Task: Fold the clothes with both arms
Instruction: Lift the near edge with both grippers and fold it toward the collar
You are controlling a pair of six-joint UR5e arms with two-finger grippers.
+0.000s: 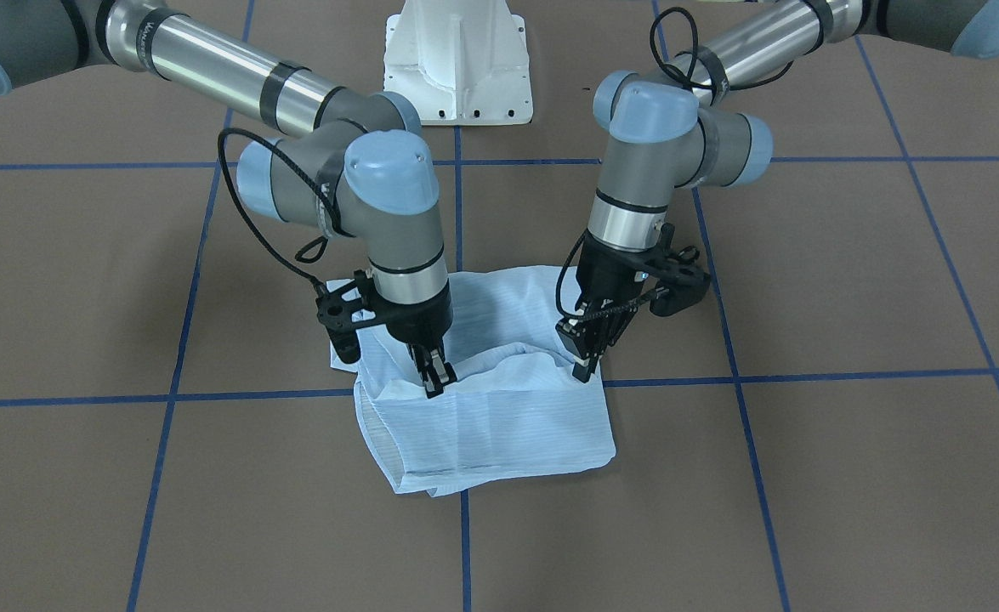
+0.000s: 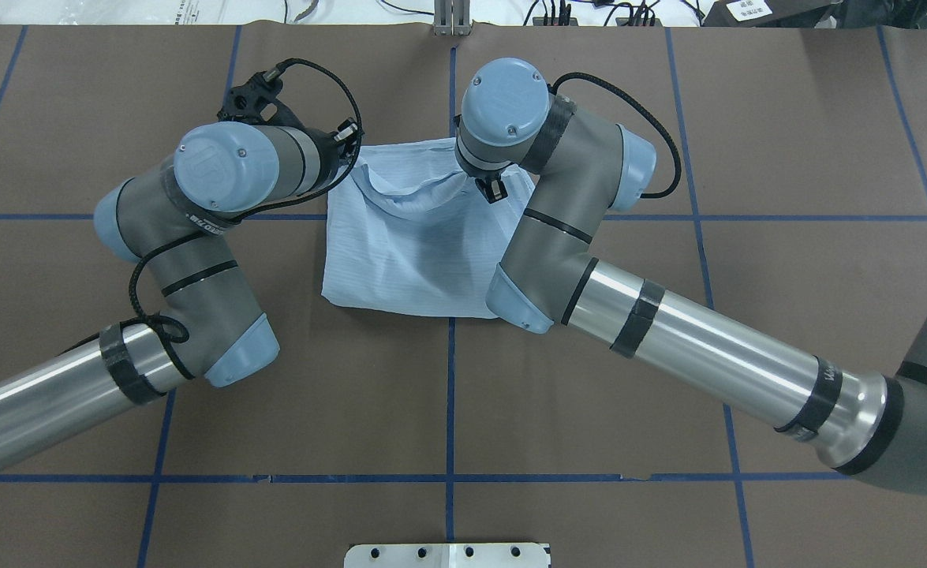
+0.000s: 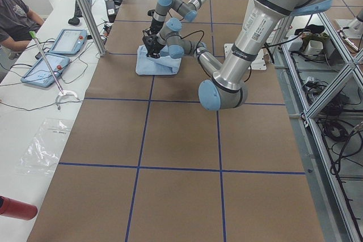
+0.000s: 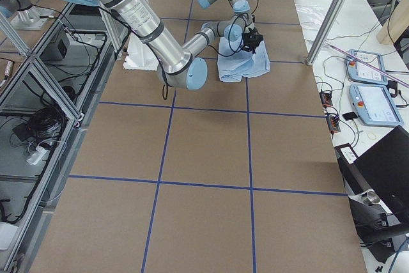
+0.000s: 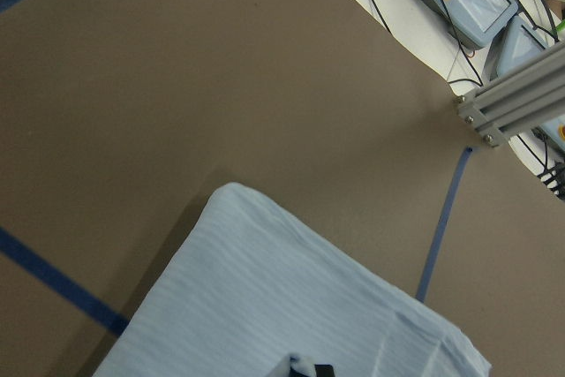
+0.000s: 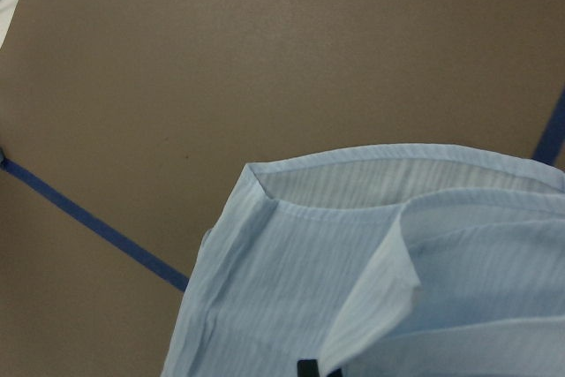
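Seen from over the robot's shoulders, the left arm [image 2: 195,260] comes in from the near left edge, bends at the elbow and drops its wrist over the far left corner of the shirt [image 2: 408,252]. The left fingers [image 1: 582,367] are mostly hidden under that wrist. From across the surface [image 1: 805,272] they show tilted down and pressed together on the cloth at the shirt's edge. The shirt is a folded, roughly square light-blue bundle with fine stripes. It lies in the middle of the brown surface on the side far from the white pedestal base [image 1: 456,59], across a crossing of the blue tape lines [image 1: 805,374]. Its half towards the base lies flat, while a raised ridge of fabric runs between the two pinch points, with a loose flap hanging below it on the operators' side. The right fingers [image 1: 434,382] are closed on that ridge near its other end, pinching a fold of the striped cloth, and the right wrist view shows the fold lifted off the layers under it. The right arm [image 2: 668,331] stretches in from the near right edge, its elbow just beside the shirt's right border.
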